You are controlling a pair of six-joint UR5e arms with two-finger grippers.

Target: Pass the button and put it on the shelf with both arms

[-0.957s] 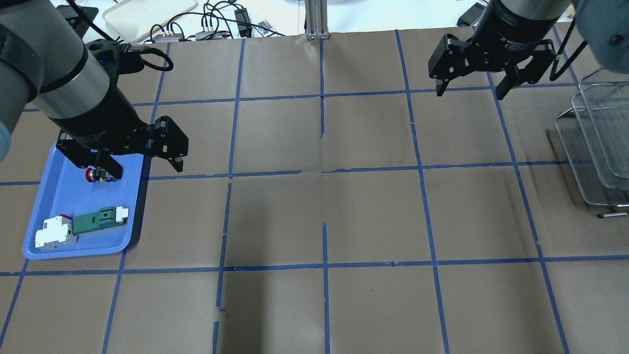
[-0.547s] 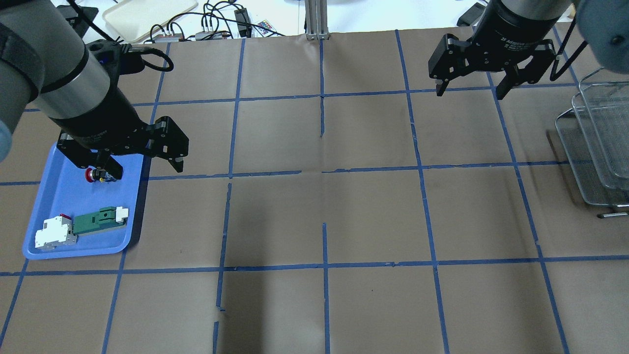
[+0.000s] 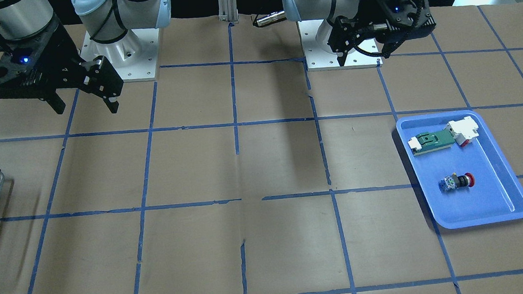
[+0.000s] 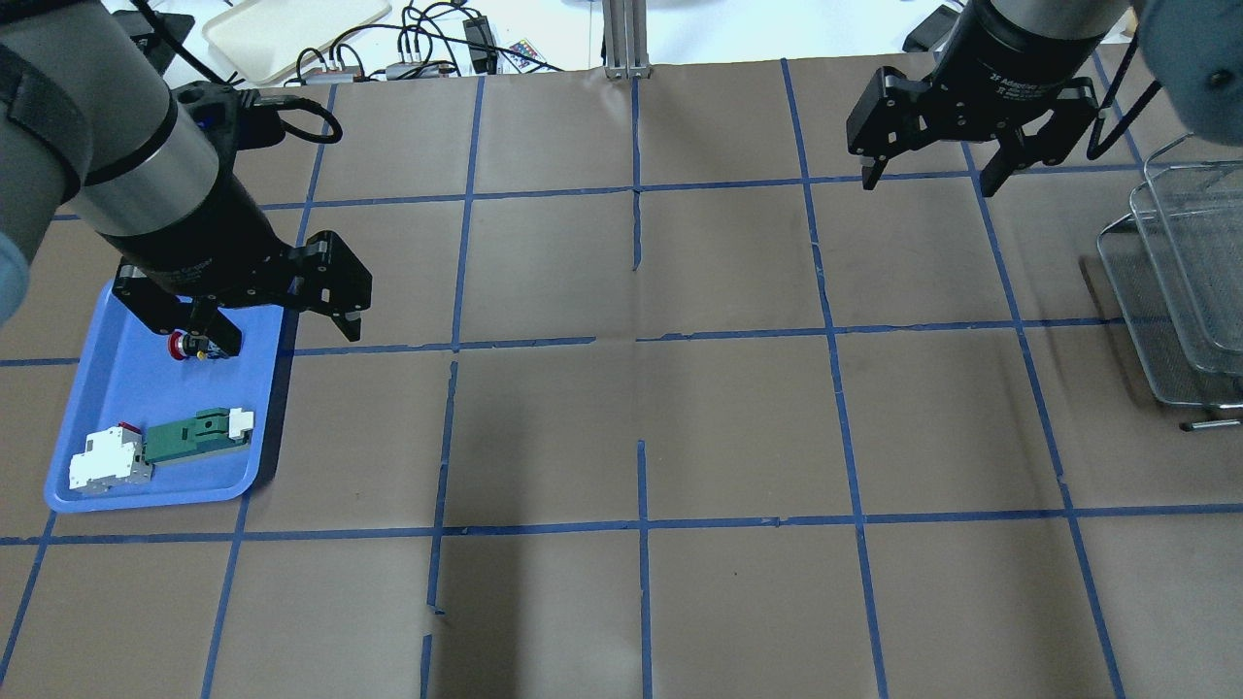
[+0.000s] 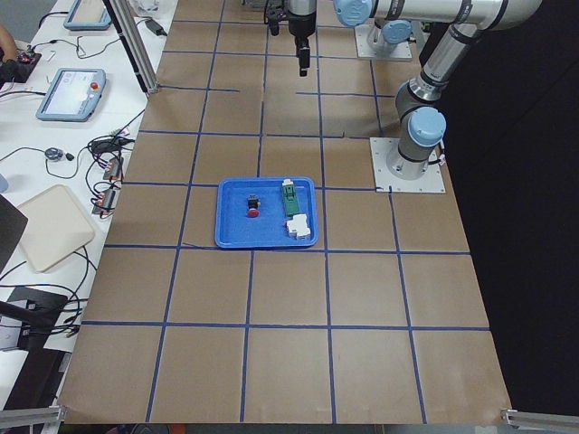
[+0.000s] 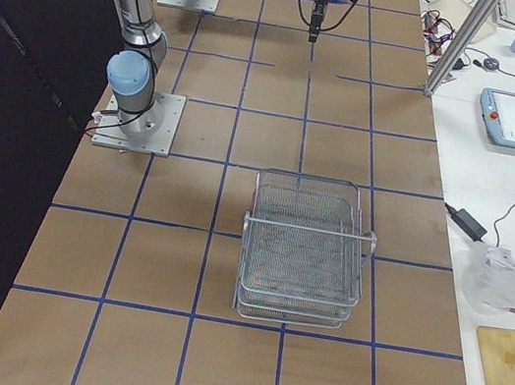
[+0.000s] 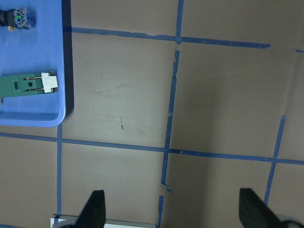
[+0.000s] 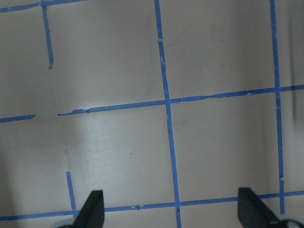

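The button (image 3: 456, 182), with a red cap and a black body, lies on its side in the blue tray (image 3: 485, 219). It also shows in the overhead view (image 4: 181, 347), half hidden behind a finger, and in the corner of the left wrist view (image 7: 16, 18). My left gripper (image 4: 288, 335) is open and empty, held high above the bare table to the right of the tray and off to the side of the button. My right gripper (image 4: 929, 183) is open and empty, high over the table near the shelf (image 4: 1180, 282), a wire-mesh rack at the right edge.
A green-and-white component (image 4: 194, 437) and a white block (image 4: 107, 461) lie in the same tray. Brown paper with blue tape lines covers the table. Cables and a beige tray (image 4: 291, 29) lie beyond the far edge.
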